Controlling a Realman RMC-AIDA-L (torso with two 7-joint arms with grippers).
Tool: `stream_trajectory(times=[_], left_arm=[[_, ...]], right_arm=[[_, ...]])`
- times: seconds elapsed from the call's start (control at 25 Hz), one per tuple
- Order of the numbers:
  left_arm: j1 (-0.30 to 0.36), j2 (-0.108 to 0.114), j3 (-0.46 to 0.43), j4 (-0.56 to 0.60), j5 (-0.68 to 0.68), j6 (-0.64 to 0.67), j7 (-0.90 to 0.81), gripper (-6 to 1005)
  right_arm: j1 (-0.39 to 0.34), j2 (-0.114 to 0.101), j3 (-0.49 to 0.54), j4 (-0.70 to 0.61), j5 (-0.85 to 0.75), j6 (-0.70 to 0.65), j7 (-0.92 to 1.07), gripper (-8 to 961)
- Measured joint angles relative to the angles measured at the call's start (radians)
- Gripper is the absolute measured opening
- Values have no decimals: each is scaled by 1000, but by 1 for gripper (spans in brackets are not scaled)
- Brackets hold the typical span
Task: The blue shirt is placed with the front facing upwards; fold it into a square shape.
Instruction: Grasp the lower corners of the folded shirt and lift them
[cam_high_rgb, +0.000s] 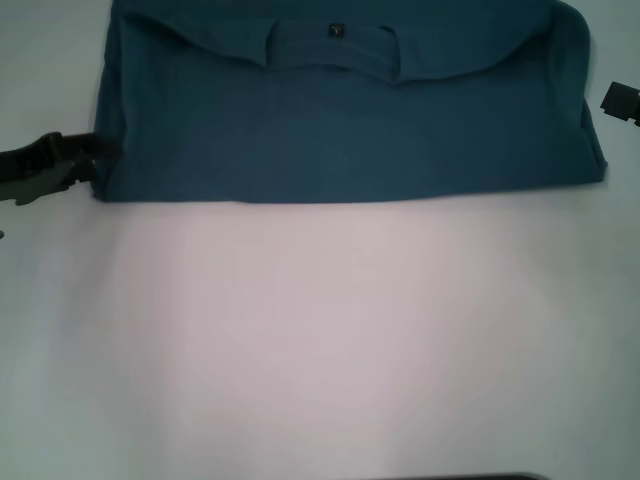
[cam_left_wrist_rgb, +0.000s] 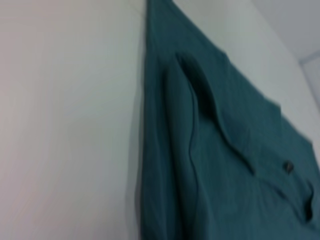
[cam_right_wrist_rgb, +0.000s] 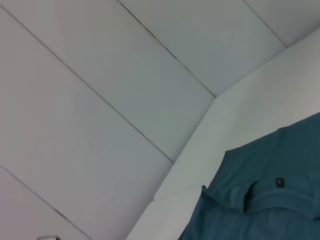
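The blue shirt (cam_high_rgb: 350, 120) lies across the far part of the white table (cam_high_rgb: 320, 340) as a wide folded band. Its collar and small dark neck label (cam_high_rgb: 336, 32) face up near the far edge. My left gripper (cam_high_rgb: 95, 158) sits low at the shirt's left end, by its near-left corner. Only a dark bit of my right gripper (cam_high_rgb: 620, 100) shows, just off the shirt's right end. The left wrist view looks along the shirt (cam_left_wrist_rgb: 225, 150) and its folded layers. In the right wrist view the shirt (cam_right_wrist_rgb: 270, 205) shows with the collar and label.
Bare white table spreads from the shirt's near edge toward me. A thin dark strip (cam_high_rgb: 460, 477) shows at the very near edge. In the right wrist view, pale panelled walls (cam_right_wrist_rgb: 100, 90) rise behind the table.
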Motion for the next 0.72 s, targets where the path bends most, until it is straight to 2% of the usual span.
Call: stream_trajectory(times=[0.08, 0.24, 0.72], left_arm=[[-18, 18, 25, -2, 37, 9, 6, 538], [-55, 31, 53, -3, 84, 4, 47, 529], [-77, 18, 75, 9, 133, -44, 46, 503]], right_arm=[[-1, 0, 1, 0, 0, 4, 0, 900], [-5, -1, 8, 0, 0, 13, 0, 900], [-12, -3, 22, 0, 0, 16, 0, 900]])
